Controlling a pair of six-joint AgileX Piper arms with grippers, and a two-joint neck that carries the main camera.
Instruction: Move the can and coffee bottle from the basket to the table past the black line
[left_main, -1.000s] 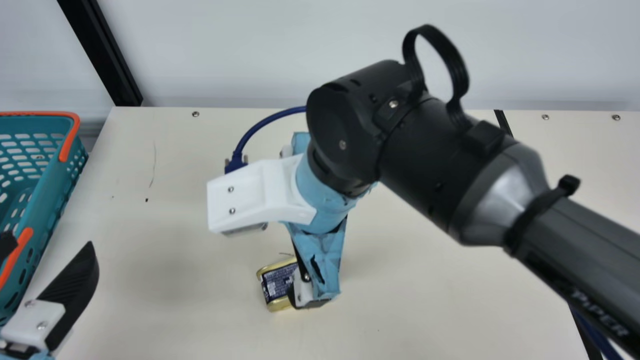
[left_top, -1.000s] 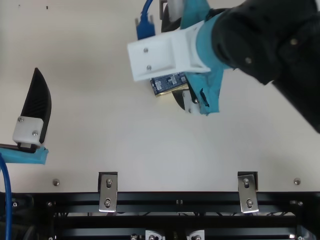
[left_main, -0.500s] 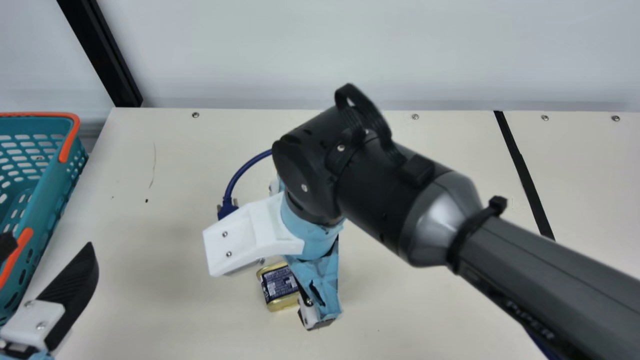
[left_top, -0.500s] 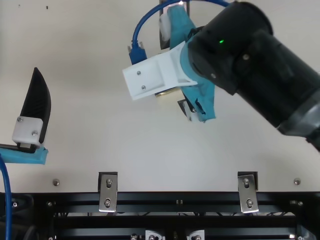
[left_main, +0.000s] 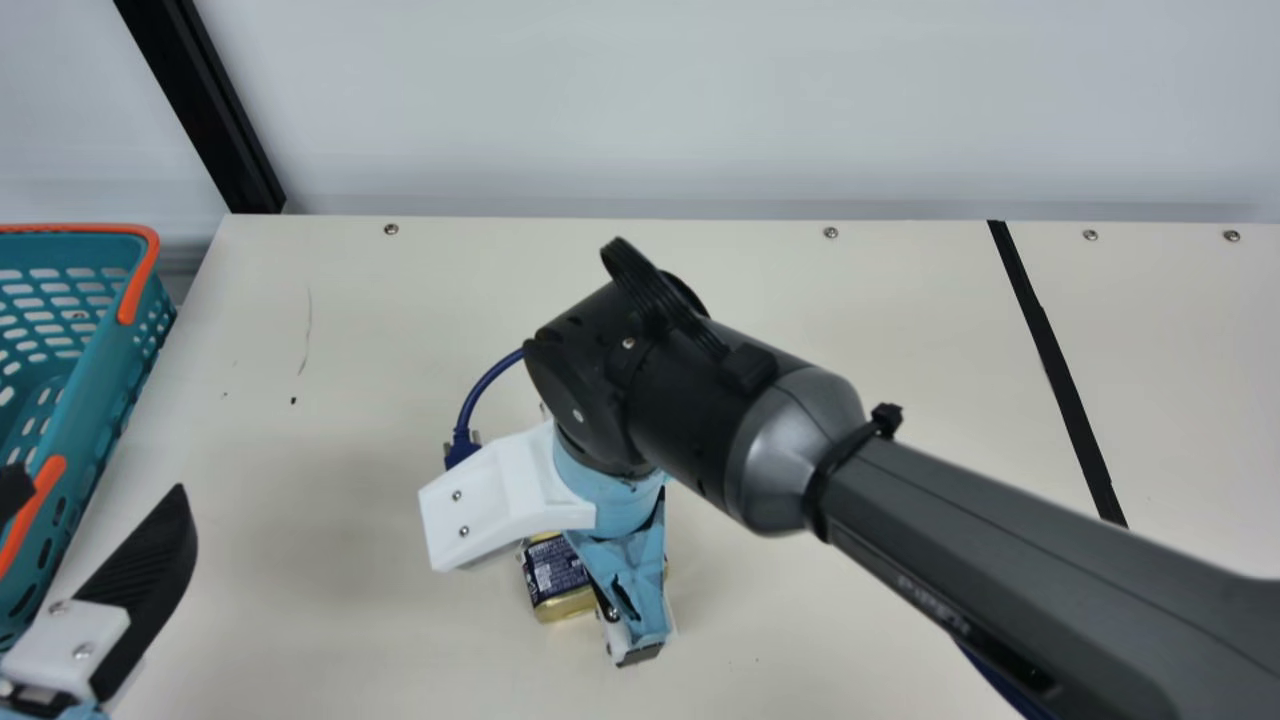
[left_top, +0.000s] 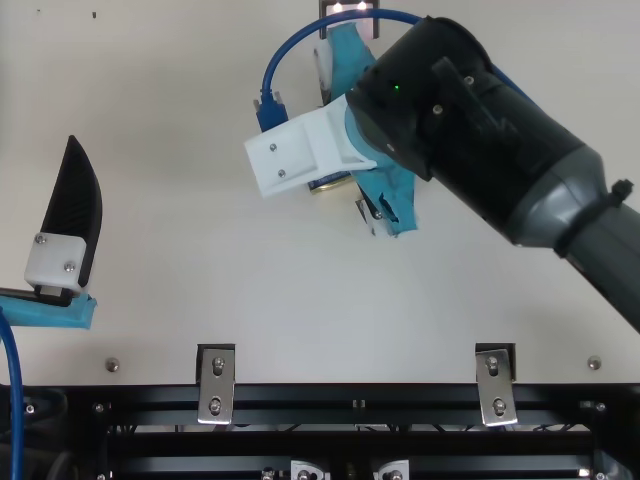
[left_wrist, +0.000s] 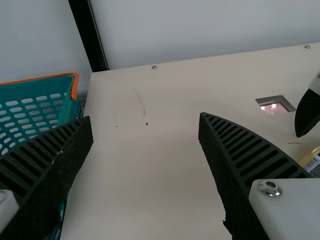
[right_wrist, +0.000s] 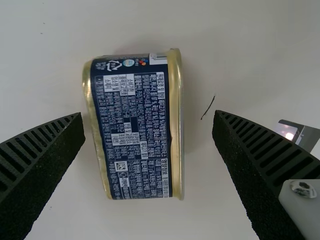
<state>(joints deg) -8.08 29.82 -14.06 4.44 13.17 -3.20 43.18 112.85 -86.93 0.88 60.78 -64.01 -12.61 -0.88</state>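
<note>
The can (right_wrist: 132, 130) is being flanked along its long sides by the nearer right gripper (right_wrist: 149, 115), spread open like the left gripper (left_wrist: 145, 117).

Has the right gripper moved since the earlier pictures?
Yes: in the main view, the right gripper has moved down the picture, away from the table's far edge.

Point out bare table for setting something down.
Bare: table between basket and can, beyond the left claw; also right of the black line, behind the right arm. Crowded: around the can, under the right claw.
</note>
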